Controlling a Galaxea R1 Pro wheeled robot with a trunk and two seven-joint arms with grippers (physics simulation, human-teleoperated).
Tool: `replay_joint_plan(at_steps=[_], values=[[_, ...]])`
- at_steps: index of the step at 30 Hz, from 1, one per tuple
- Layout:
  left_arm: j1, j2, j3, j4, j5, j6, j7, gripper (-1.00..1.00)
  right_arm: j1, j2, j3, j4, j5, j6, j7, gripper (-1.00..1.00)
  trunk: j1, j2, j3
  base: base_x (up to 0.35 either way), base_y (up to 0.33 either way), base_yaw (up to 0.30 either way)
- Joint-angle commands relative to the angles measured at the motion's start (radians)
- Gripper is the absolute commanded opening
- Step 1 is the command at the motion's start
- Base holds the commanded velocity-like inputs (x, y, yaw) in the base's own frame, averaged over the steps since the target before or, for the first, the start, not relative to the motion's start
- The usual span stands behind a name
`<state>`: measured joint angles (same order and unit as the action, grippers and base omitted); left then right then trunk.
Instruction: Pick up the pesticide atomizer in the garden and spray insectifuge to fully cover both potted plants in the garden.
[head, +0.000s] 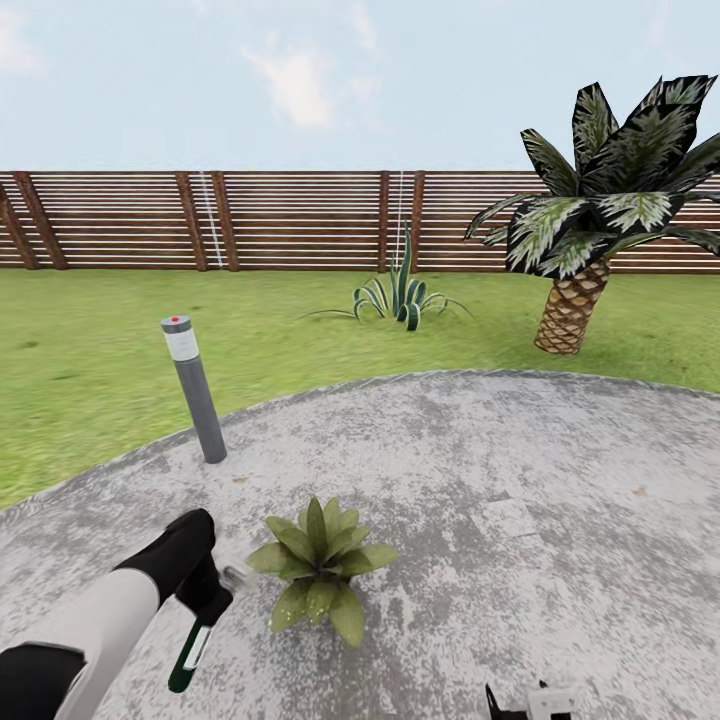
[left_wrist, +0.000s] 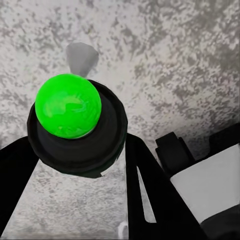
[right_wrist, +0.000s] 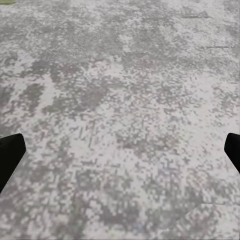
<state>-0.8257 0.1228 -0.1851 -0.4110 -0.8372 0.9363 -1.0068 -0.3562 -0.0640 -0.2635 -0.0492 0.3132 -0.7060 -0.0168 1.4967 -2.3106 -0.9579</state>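
You're on the patio (head: 520, 480) with one plant (head: 318, 565) just beside your left hand (head: 205, 610) on its inner side; a second, spiky one is on the grass by the fence, ahead and a little right. That hand is pinching the atomizer (head: 190, 655), which hangs below it, so pickup looks done and spraying both plants remains. Your right hand (right_wrist: 120, 150) is spread, holding nothing.

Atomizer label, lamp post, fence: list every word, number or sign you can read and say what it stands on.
No text can be read.
Atomizer, held in the left pincer: its white label is a blank strip at this size, too small to read.
Lamp post: a white band and a red dot on top, no letters.
Fence: plain slats, no sign.
Patio: only mottled grey.
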Motion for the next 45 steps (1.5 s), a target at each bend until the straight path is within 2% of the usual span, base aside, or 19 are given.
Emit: replay_joint_plan(at_steps=[1, 13, 17, 31, 38, 41, 45], values=[[0.001, 0.002, -0.002, 0.001, -0.008, 0.003, -0.01, -1.0, 0.0, 0.001, -0.008, 0.001, 0.011, -0.006, -0.002, 1.0, 0.0, 0.0, -0.001, 0.0, 0.0, 0.0], [-0.027, 0.004, -0.002, -0.006, -0.011, 0.013, -0.013, -1.0, 0.005, 0.004, -0.008, 0.024, 0.012, -0.007, 0.002, 1.0, 0.0, 0.0, -0.001, 0.0, 0.0, 0.0], [-0.049, 0.01, -0.002, -0.006, -0.025, 0.015, -0.013, -1.0, 0.006, 0.004, -0.008, 0.026, 0.012, -0.007, 0.001, 1.0, 0.0, 0.0, -0.001, 0.0, 0.0, 0.0], [-0.026, 0.013, -0.001, -0.004, -0.039, 0.009, -0.013, -1.0, 0.008, 0.004, -0.008, 0.026, 0.012, -0.007, 0.001, 1.0, 0.0, 0.0, -0.001, 0.0, 0.0, 0.0], [-0.05, 0.006, 0.001, -0.008, -0.037, 0.016, -0.013, -1.0, 0.008, 0.004, -0.008, 0.026, 0.012, -0.007, 0.001, 1.0, 0.0, 0.0, -0.001, 0.0, 0.0, 0.0], [-0.091, 0.003, 0.0, -0.008, -0.035, 0.017, -0.017, -1.0, 0.008, 0.004, -0.008, 0.026, 0.012, -0.007, 0.001, 1.0, 0.0, 0.0, -0.001, 0.0, 0.0, 0.0], [-0.11, 0.007, -0.003, -0.007, -0.034, 0.021, -0.023, -1.0, 0.008, 0.004, -0.008, 0.026, 0.012, -0.007, 0.001, 1.0, 0.0, 0.0, -0.001, 0.0, 0.0, 0.0]])
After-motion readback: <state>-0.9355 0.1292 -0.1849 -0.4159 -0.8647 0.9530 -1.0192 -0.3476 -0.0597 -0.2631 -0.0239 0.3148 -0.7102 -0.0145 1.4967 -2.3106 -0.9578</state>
